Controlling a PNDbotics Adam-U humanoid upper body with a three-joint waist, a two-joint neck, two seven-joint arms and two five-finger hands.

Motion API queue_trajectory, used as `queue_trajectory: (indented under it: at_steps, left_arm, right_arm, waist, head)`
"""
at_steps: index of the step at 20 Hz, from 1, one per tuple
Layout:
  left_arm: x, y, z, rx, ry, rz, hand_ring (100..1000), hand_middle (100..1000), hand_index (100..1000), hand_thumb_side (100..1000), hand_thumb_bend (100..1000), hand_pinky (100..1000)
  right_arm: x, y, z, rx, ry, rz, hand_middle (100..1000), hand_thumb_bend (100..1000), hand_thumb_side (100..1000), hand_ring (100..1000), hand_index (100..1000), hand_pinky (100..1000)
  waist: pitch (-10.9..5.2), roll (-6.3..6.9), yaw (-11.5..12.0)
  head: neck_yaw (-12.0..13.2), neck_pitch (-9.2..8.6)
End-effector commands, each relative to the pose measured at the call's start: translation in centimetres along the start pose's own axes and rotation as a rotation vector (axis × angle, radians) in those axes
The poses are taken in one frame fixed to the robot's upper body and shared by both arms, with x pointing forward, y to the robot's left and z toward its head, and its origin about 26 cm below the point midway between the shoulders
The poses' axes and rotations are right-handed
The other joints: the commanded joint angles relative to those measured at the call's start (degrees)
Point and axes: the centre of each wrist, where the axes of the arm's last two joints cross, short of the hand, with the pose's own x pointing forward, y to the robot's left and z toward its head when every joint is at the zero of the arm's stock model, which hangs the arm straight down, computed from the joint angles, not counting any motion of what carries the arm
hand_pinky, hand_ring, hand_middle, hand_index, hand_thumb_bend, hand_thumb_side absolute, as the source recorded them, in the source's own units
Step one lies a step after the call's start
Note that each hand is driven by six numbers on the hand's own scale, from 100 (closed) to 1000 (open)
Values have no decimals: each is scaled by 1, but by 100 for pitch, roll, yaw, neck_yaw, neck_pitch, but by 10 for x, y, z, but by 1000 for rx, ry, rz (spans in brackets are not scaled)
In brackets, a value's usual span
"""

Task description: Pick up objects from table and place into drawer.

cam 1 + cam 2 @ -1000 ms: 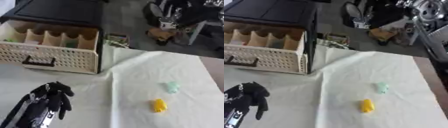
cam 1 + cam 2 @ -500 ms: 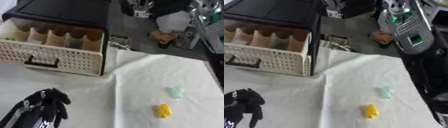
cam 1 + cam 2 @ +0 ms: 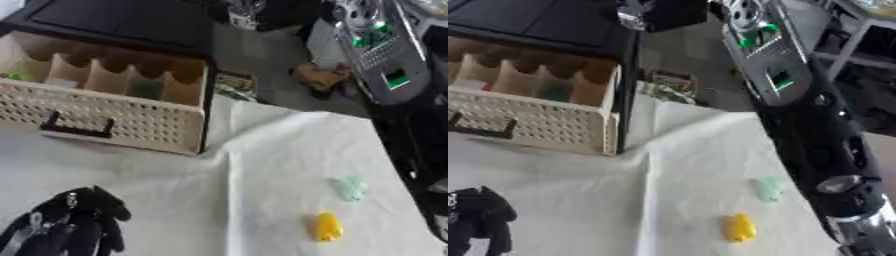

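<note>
the drawer (image 3: 105,120) stands pulled open at the far left of the counter (image 3: 262,165), a cream perforated box with a dark handle (image 3: 74,131) on its front, sliding out of a black cabinet (image 3: 114,22). inside, dividers split it into a row of compartments; something green shows in one compartment near the middle of the row and a bit of green and red at the left end, though the view is too soft to say what they are.

a pale cloth (image 3: 289,145) covers the counter. well to the right of the drawer and nearer the robot lie two small things: a pale green piece (image 3: 352,188) and, just in front of it, a yellow piece (image 3: 327,226). they sit near each other but apart, both flat on the cloth and untouched.

the left hand (image 3: 74,225) shows at the lower left corner, in front of the drawer and well apart from both pieces. it is black, its fingers curled downward and seemingly empty, with nothing seen between them.

a black arm with silver joints (image 3: 833,170) runs down the right edge in the right eye view, to the right of the two pieces; its hand shows only in part at the top edge, so its state cannot be told.
</note>
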Motion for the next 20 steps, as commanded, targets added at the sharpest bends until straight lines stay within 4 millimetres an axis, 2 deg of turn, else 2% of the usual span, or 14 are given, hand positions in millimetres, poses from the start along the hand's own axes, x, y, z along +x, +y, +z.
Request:
queue_trajectory:
  at_steps: [1, 13, 20]
  left_arm:
    - [6, -1, -5, -18, -28, -2, 448, 574, 714, 464, 100, 237]
    - [7, -3, -9, -35, -27, 0, 448, 574, 713, 453, 100, 237]
    - [7, -4, -9, -41, -19, -1, 448, 573, 709, 445, 100, 237]
  right_arm:
    - [5, -8, -4, -38, -1, 28, 100, 509, 436, 520, 611, 398]
    - [3, 18, -21, -30, 30, 76, 100, 519, 440, 522, 615, 397]
    - [8, 26, -26, -18, 1, 96, 100, 519, 439, 526, 624, 404]
  waist:
    - [-96, 36, 20]
    - [-30, -7, 122]
    - [-9, -32, 130]
  head:
    - [-105, -100]
    - [-177, -136]
    - [-179, -173]
